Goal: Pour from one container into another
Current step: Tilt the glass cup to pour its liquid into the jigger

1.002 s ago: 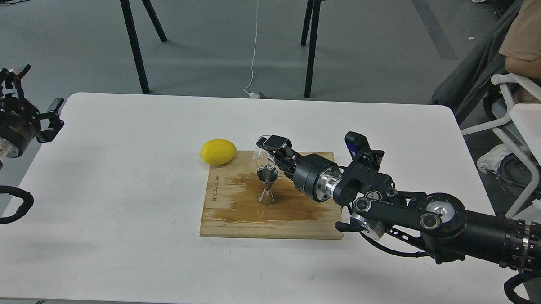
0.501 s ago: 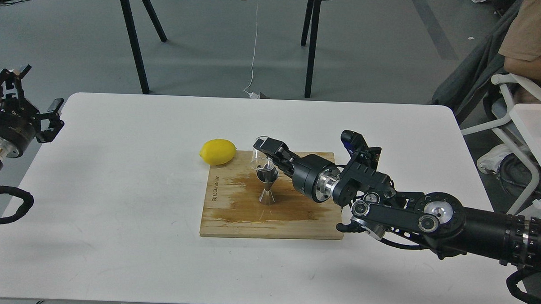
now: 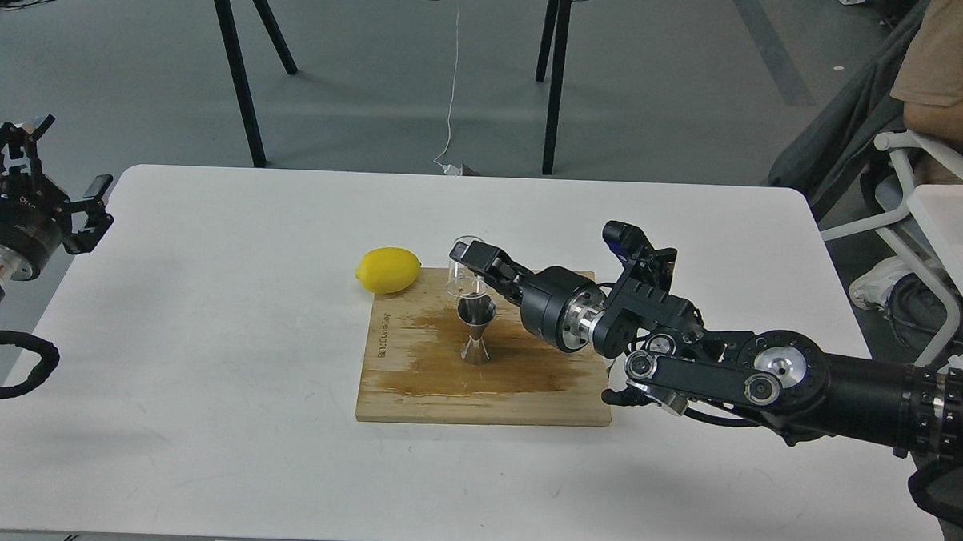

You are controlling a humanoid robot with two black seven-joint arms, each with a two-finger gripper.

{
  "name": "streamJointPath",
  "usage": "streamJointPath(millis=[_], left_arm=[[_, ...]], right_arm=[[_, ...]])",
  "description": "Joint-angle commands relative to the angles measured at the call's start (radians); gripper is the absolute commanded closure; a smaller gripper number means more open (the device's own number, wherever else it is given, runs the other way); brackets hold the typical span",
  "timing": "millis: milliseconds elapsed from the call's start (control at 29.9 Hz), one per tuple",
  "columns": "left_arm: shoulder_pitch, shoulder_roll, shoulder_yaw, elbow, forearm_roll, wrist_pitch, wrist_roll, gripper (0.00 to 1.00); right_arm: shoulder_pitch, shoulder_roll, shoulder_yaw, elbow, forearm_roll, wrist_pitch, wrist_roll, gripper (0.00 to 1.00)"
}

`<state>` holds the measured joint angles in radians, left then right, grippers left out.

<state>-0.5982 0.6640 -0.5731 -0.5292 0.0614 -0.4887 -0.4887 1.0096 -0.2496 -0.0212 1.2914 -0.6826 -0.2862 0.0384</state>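
The steel jigger (image 3: 476,331) stands upright near the middle of the wooden board (image 3: 413,380), which carries a wide wet stain. Just above and behind the jigger's mouth hangs the clear cup (image 3: 461,275), nearly upright, with my right gripper (image 3: 477,264) shut on it from the right. My left gripper (image 3: 40,187) stays far off at the table's left edge, above the floor, its fingers spread and holding nothing.
A yellow lemon (image 3: 388,269) lies on the white table (image 3: 204,421) touching the board's back left corner. Black trestle legs (image 3: 240,70) stand behind the table. A seated person (image 3: 949,71) and a white chair (image 3: 909,189) are at the right.
My right gripper has turned the clear cup back from tilted over the jigger toward upright. The left arm has not moved.
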Motion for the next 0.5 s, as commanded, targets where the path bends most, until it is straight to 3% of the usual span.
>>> streamJointPath(millis=[0,468], left_arm=[[0.000,0.000,0.001,0.000,0.000,0.000,0.000,0.05],[0.000,0.000,-0.001,0.000,0.000,0.000,0.000,0.05]], right_arm=[[0.006,0.000,-0.009,-0.003,-0.012,0.001,0.000,0.64],[0.006,-0.017,-0.002,-0.003,0.008,-0.001,-0.002,0.64]])
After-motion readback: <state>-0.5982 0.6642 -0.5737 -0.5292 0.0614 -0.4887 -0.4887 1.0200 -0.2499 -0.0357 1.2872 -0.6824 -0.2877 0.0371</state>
